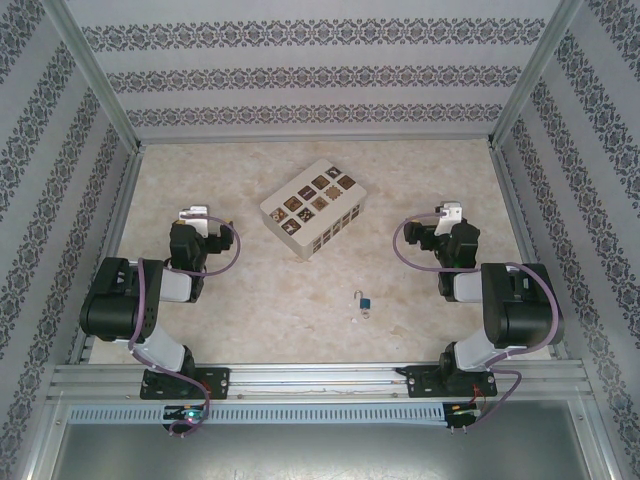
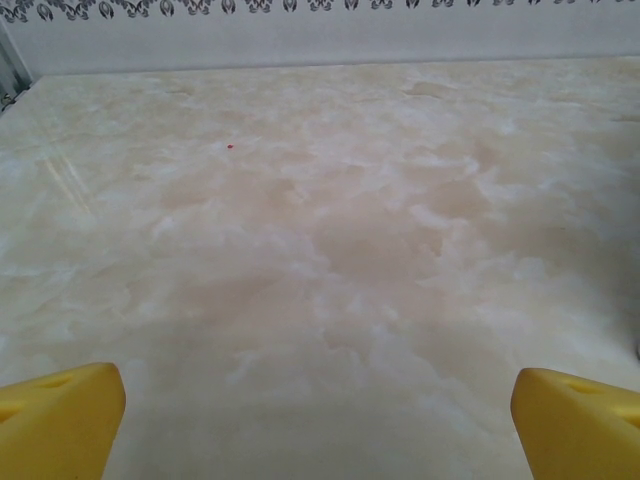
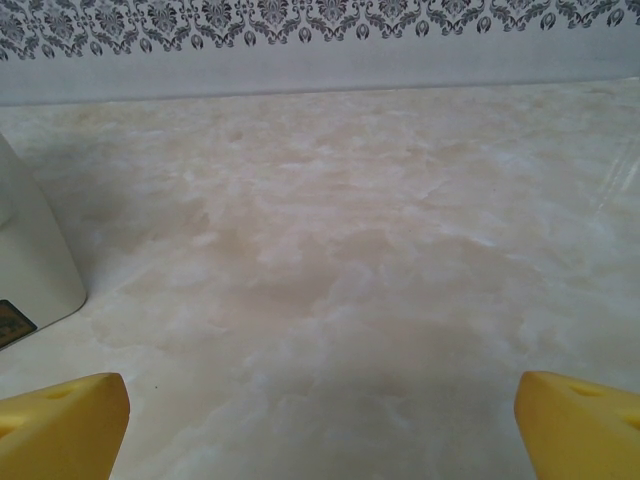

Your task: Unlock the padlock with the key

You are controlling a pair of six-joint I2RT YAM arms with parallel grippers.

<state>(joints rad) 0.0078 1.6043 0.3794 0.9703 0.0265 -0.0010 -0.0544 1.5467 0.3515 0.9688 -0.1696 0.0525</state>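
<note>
Below frame centre, the tiny blue silver-shackled padlock (image 1: 366, 299) lies just above the small silvery metal key (image 1: 363, 316); the left gripper (image 1: 192, 213) and right gripper (image 1: 450, 212) gape wide, empty.

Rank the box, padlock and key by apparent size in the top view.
1. box, by far the largest.
2. padlock, tiny.
3. key, looks slightly smaller than the padlock, but both are so small here that this is unsure.
</note>
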